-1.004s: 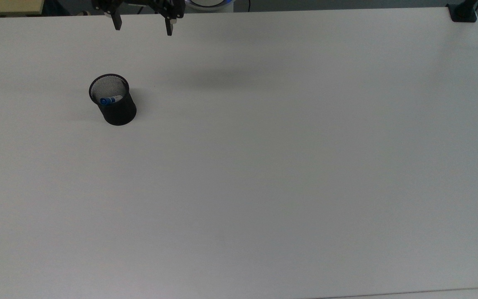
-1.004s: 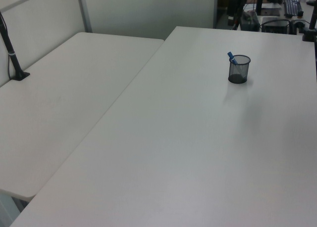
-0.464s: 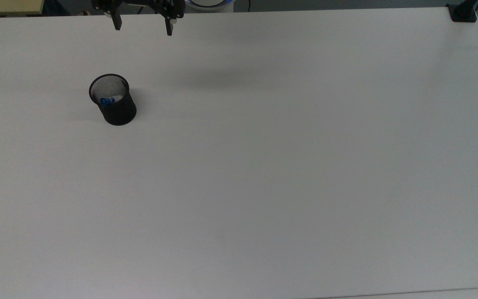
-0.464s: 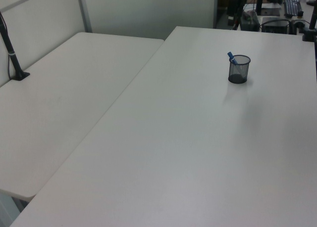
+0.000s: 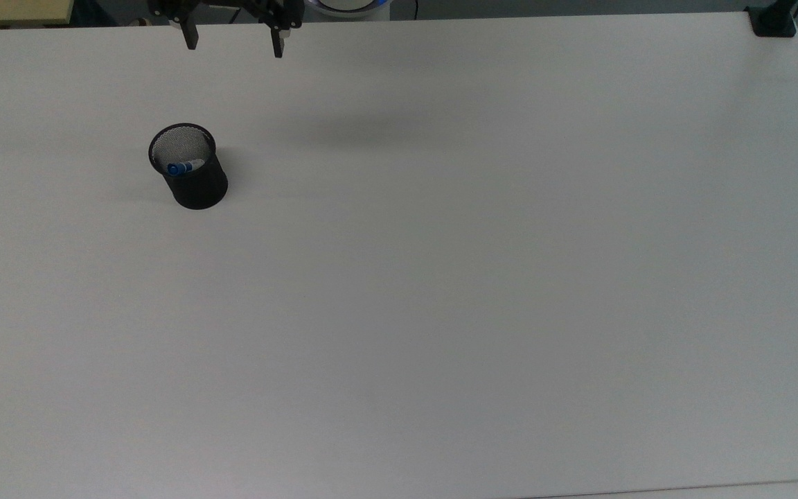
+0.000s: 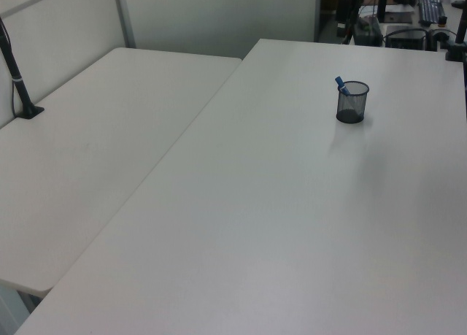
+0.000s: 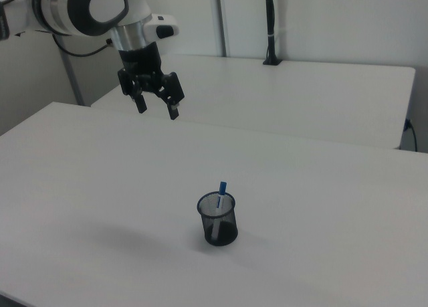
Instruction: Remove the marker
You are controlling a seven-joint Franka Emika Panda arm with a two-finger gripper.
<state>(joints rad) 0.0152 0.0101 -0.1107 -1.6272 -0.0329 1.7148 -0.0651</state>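
The marker [image 5: 180, 167] stands inside a black mesh cup [image 5: 193, 181] on the white table, its blue cap sticking out above the rim [image 7: 221, 188] [image 6: 340, 82]. My gripper [image 5: 233, 40] hangs open high above the table at the top view's upper edge, up and to the right of the cup. In the right view the gripper [image 7: 158, 108] is up and to the left of the cup [image 7: 219, 221], well apart from it, with nothing between its fingers.
A second white table [image 6: 95, 138] adjoins on the left view's left. Black clamp posts stand at a table corner [image 5: 773, 21] and at the far table [image 7: 270, 26]. Desk clutter [image 6: 408, 21] lies beyond the table's far end in the left view.
The gripper has shifted slightly to the top view's left. The cup and marker have not moved.
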